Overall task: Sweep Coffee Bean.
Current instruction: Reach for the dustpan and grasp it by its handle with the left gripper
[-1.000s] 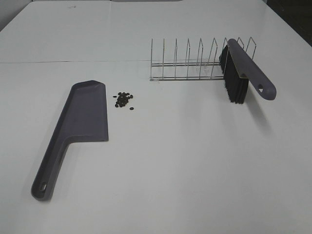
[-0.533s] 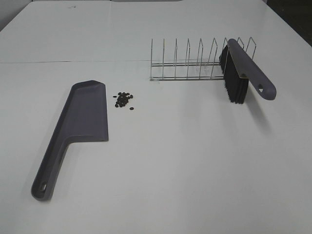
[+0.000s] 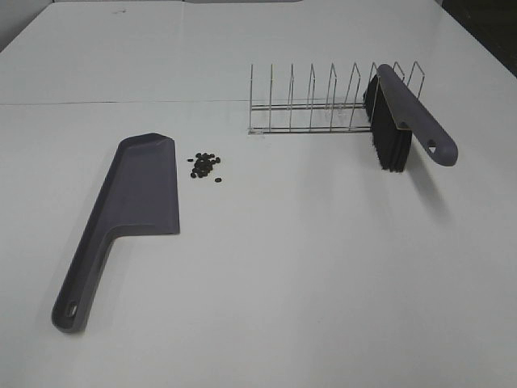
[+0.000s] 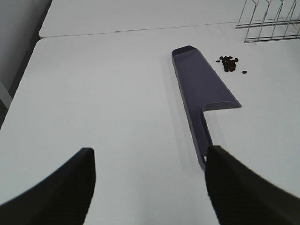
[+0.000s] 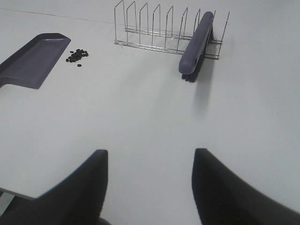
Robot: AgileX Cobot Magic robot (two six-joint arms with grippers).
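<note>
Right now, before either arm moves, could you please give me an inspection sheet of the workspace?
Surface: white table, seam across the far part.
Job's things: coffee beans in a loose cluster beside the dustpan, apart from it; brush at the right end of the wire rack, bristles down.
Clutter: nothing seen.
Grippers: left gripper open, empty; right gripper open, empty.
Cables: nothing seen.
Surroundings: dark area beyond the far right corner.
</note>
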